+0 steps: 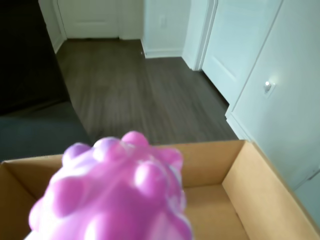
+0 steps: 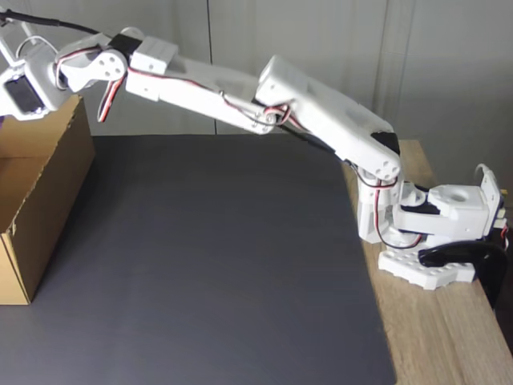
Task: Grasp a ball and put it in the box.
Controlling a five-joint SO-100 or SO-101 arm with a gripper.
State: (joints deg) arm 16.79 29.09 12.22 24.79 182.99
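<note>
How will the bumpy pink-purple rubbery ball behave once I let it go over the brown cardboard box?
The bumpy pink-purple ball looks soft and rubbery, so it will probably bounce a little rather than land dead. Being round, it may roll across the floor of the brown cardboard box, though its knobs should slow that. The box's tall walls would likely contain it.

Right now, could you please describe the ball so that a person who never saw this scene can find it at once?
In the wrist view, look first at the brown cardboard box across the bottom, open at the top. The ball is in front of it at lower left, very near the camera and blurred. It is pink-purple with white marbling and covered in rounded bumps, unlike anything else in that view.
</note>
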